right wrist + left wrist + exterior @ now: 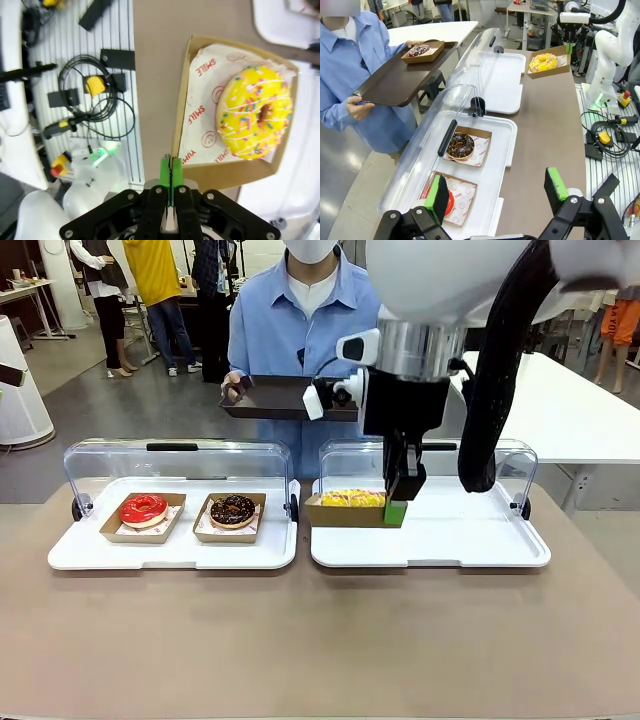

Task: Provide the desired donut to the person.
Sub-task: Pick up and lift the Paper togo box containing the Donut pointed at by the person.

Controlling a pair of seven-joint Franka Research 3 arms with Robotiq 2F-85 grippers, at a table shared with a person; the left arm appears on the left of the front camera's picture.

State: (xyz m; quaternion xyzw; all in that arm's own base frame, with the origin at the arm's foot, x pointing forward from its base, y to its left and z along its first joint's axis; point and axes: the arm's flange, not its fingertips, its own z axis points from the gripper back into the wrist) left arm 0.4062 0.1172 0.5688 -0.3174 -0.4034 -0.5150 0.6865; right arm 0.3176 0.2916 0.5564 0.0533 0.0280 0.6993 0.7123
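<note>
Right pincer, jaws closed on the wall of a cardboard tray that carries the yellow sprinkled donut. In the right wrist view the green pads meet on the thin tray edge, the donut lying just beyond them on printed paper. In the front view the cardboard tray appears lifted slightly above the right white tray, whose clear lid stands open behind. Left pincer, jaws wide apart and holding nothing, hangs high up, off to the left of the left white tray, where a red donut and a chocolate donut sit in their own cardboard trays on the counter.

At the far side the person holds out a dark serving tray; the left wrist view shows one donut already on it.

Step in hand, as judged: carrying the picked yellow donut toward the person. The next move calls for travel across the counter, keeping the cardboard tray level, then lowering it onto a bare part of the serving tray before the jaws part.
</note>
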